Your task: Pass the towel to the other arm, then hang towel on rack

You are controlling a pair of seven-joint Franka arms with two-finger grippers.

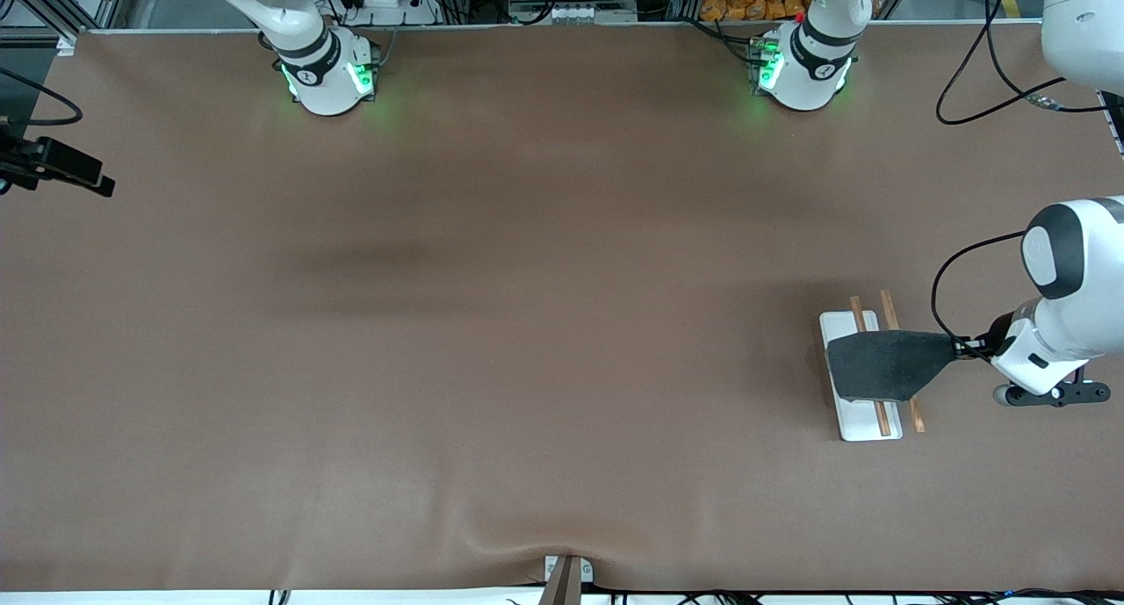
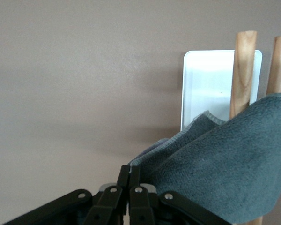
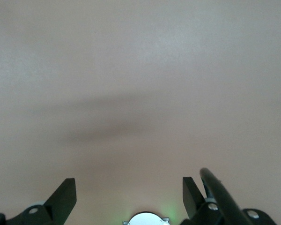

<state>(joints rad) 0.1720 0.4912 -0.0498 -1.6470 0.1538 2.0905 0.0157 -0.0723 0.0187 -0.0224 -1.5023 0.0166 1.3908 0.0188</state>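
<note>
The dark grey towel [image 1: 887,363] is spread over the rack [image 1: 865,425], a white tray base with two brown rods [image 1: 885,302], near the left arm's end of the table. My left gripper [image 1: 959,346] is shut on one corner of the towel and holds it just beside the rack, so the cloth stretches across both rods. In the left wrist view, the closed left gripper [image 2: 133,176] pinches the towel's edge [image 2: 225,173], with the rack's tray [image 2: 206,84] and rods [image 2: 243,70] under it. My right gripper [image 3: 129,187] is open and empty over bare table; it shows at the left edge of the front view.
My black right gripper [image 1: 53,166] sticks in at the right arm's end of the table. A small bracket [image 1: 566,574] sits at the table's front edge. Black cables [image 1: 983,69] hang near the left arm's base.
</note>
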